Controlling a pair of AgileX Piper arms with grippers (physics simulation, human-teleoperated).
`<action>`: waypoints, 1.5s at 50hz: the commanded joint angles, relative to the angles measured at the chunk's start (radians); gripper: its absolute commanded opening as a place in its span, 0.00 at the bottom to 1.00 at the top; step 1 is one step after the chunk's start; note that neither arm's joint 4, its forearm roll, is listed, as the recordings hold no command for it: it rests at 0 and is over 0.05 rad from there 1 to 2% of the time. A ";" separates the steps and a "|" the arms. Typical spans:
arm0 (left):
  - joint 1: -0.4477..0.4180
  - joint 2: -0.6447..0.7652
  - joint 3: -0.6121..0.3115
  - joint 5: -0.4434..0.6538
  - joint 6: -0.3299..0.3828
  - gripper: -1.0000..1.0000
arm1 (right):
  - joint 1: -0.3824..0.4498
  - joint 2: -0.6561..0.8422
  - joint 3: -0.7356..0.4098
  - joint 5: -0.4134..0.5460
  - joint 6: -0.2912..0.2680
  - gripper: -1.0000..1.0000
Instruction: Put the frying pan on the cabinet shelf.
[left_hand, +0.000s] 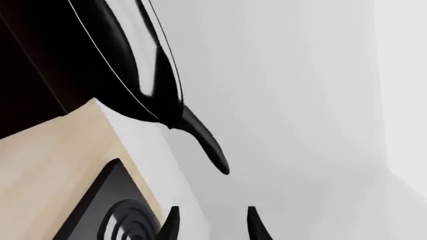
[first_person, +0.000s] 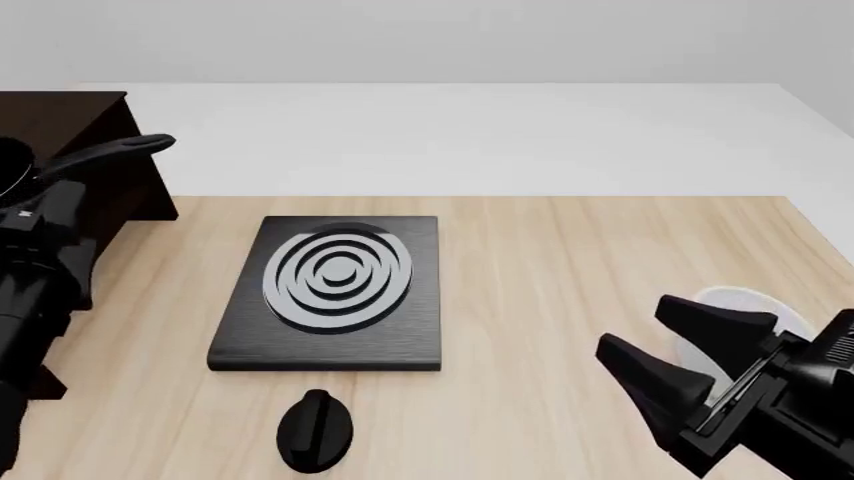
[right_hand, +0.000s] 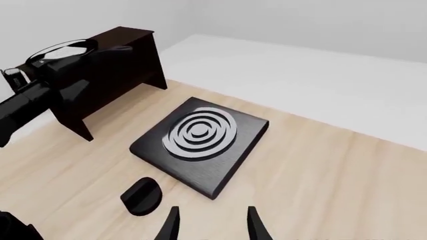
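The frying pan (first_person: 118, 148) lies on top of the dark brown cabinet (first_person: 67, 115) at the far left, mostly cut off by the picture's edge. Its long handle sticks out past the cabinet's right side. In the left wrist view the pan (left_hand: 133, 50) fills the near field, its handle (left_hand: 207, 145) pointing toward my left gripper (left_hand: 212, 225). That gripper is open, empty and just short of the handle's end. In the right wrist view the pan's rim (right_hand: 60, 50) shows above the cabinet (right_hand: 127, 55). My right gripper (first_person: 630, 325) is open and empty at the front right.
A square black stove plate with grey rings (first_person: 334, 290) lies mid-table, with a black knob (first_person: 316, 430) in front of it. A white bowl (first_person: 731, 298) sits behind my right gripper. My left arm (first_person: 34, 270) stands in front of the cabinet.
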 joint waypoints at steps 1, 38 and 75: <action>-0.072 -0.187 0.003 0.229 0.139 1.00 | -0.039 -0.024 -0.002 0.018 -0.040 1.00; -0.126 -0.453 -0.136 0.713 0.942 1.00 | -0.250 -0.120 -0.057 0.064 0.023 1.00; -0.169 -0.781 -0.162 1.047 1.070 1.00 | -0.381 -0.157 0.003 0.073 -0.004 1.00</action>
